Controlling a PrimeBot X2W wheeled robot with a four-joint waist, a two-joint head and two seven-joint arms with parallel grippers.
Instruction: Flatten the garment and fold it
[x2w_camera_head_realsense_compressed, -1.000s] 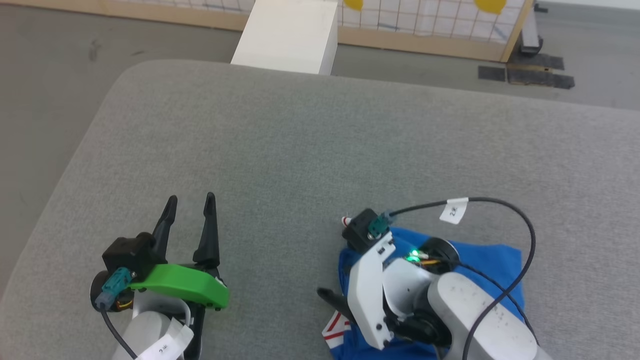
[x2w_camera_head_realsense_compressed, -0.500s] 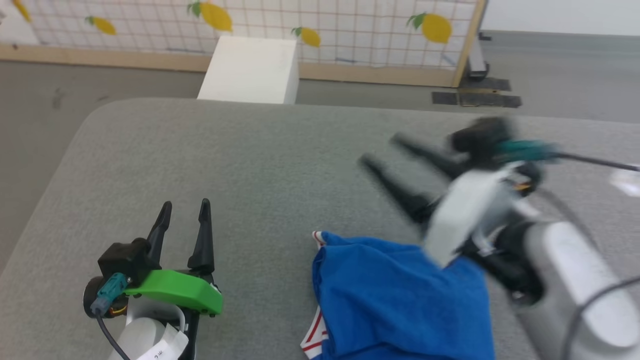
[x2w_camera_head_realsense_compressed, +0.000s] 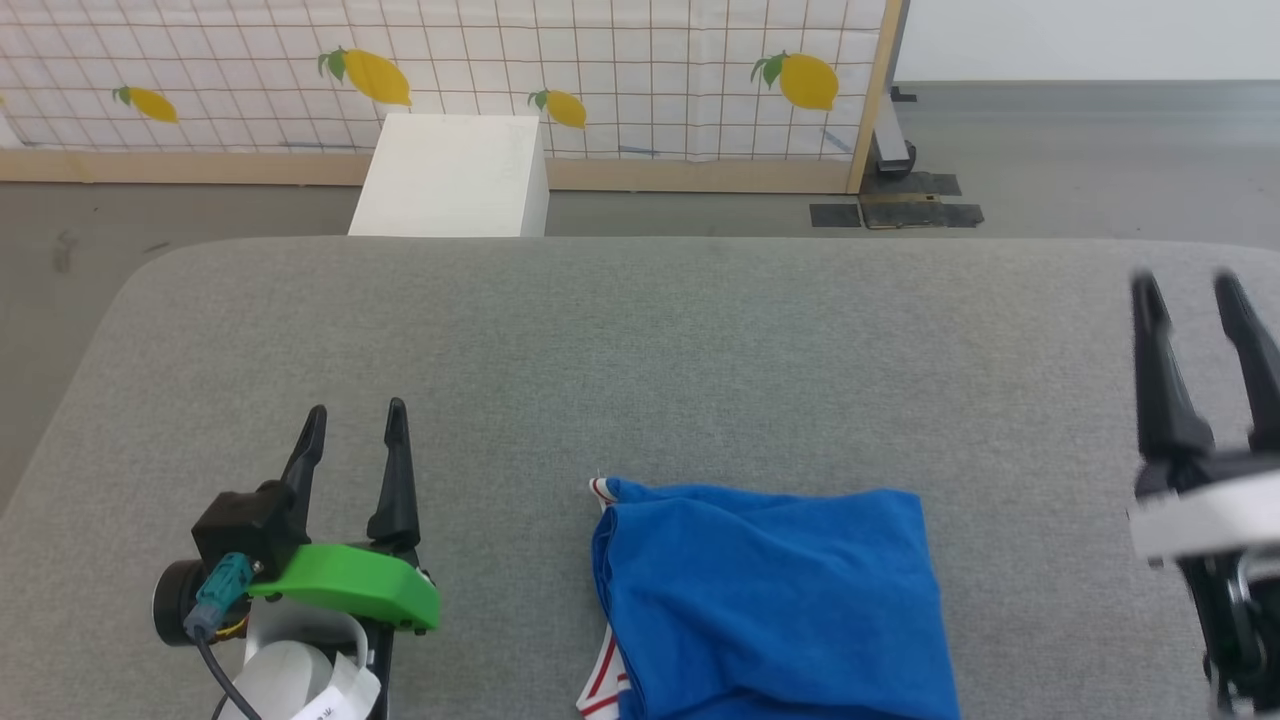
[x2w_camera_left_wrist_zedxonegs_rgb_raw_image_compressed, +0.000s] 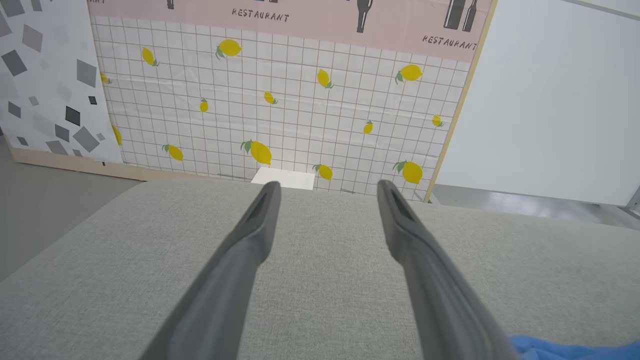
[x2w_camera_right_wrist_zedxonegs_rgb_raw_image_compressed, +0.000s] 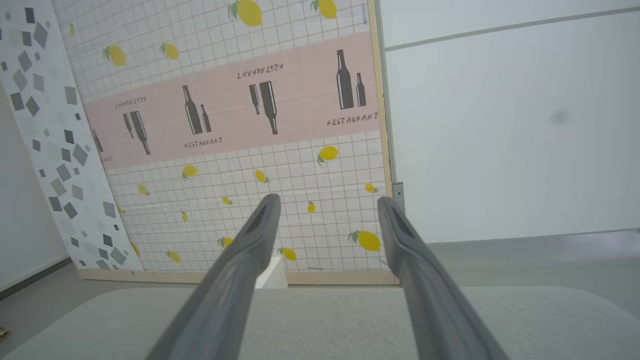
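My left gripper and right gripper are both spread wide with nothing in them, and the garment sits bunched between them, back behind my fingertips, soft light floppy jersey I reckon, so I'd pinch the red-striped trim corner, not the middle.

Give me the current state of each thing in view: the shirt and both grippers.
T-shirt: folded into a rough blue rectangle, lying on the grey cushion, red-striped trim showing at its left edge, not held.
Left gripper: open, empty, left of the T-shirt, apart from it.
Right gripper: open, empty, right of the T-shirt, apart from it.
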